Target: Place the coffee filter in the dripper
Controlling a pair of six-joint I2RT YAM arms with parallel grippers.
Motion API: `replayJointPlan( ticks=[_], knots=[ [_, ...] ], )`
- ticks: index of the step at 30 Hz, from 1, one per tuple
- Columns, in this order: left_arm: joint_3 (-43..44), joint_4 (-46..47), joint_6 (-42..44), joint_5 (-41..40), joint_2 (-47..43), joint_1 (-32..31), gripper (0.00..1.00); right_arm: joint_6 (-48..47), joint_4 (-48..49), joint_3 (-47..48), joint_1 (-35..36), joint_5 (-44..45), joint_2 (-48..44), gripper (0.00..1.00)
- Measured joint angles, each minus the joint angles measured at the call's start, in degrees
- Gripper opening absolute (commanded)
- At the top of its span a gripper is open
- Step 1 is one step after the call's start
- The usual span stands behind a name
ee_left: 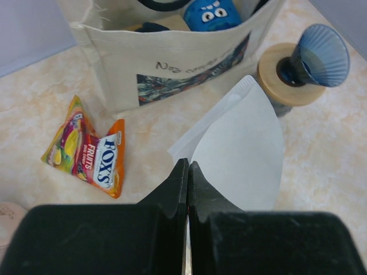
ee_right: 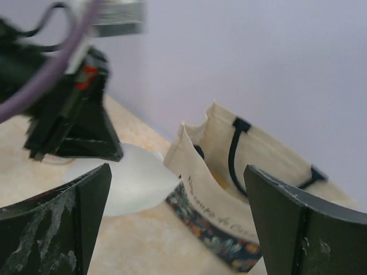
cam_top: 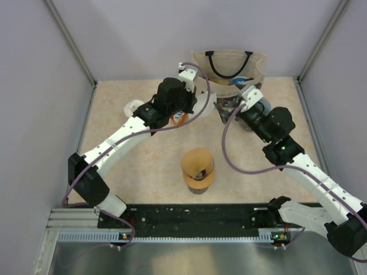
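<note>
Left jaws are clamping shut on the near edge of the coffee filter point(ee_left: 241, 154), aiming its far tip at the blue dripper point(ee_left: 321, 54) just beyond, while right jaws are gaping wide, empty, presumably about to take the filter.

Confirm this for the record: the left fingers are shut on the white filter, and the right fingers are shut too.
Wrong on one point: the right fingers stand wide open, with nothing between them, as the right wrist view shows. The left fingers are shut on the white filter.
</note>
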Motion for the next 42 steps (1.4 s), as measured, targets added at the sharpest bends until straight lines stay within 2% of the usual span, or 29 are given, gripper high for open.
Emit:
replayJointPlan(
  ticks=[4, 7, 10, 14, 16, 19, 23, 28, 36, 42],
  knots=[
    [-1.11, 2.43, -1.75, -5.18, -0.72, -0.28, 0.0, 23.34, -2.27, 1.36, -0.02, 16.11, 0.74, 0.99],
    [-2.34, 4.33, -3.54, -8.17, -1.4, -0.59, 0.0, 35.85, -4.02, 1.29, -0.02, 21.35, 0.74, 0.93],
    [-3.19, 6.34, -6.05, -9.99, -1.81, -0.9, 0.0, 44.74, -3.23, 0.48, -0.02, 23.89, 0.83, 0.93],
    [-3.52, 8.96, -8.72, -11.26, -1.88, -1.42, 0.0, 51.43, -2.62, 0.72, -0.02, 24.61, 3.76, 0.93],
    [-3.52, 10.38, -9.77, -11.72, -1.88, -1.84, 0.0, 53.64, -2.69, 1.18, -0.02, 24.26, 6.64, 0.92],
    [-3.52, 11.54, -10.95, -12.52, -1.88, -2.47, 0.0, 55.63, -3.98, 2.38, -0.02, 23.61, 10.8, 0.84],
    [-3.52, 12.26, -11.67, -13.62, -1.88, -3.04, 0.0, 57.27, -5.18, 3.28, -0.02, 22.73, 14.64, 0.69],
    [-3.93, 13.35, -12.15, -14.49, -2.01, -3.21, 0.0, 57.59, -5.46, 3.28, -0.02, 23.93, 15.19, 0.49],
    [-6.47, 15.06, -12.57, -12.66, -3.37, -3.23, 0.0, 57.51, -5.03, 3.32, -0.02, 24.68, 15.47, 0.4],
    [-7.67, 16.44, -12.68, -11.13, -4.02, -3.26, 0.0, 57.61, -5.09, 4.42, -0.02, 23.69, 17.94, 0.21]
  ],
)
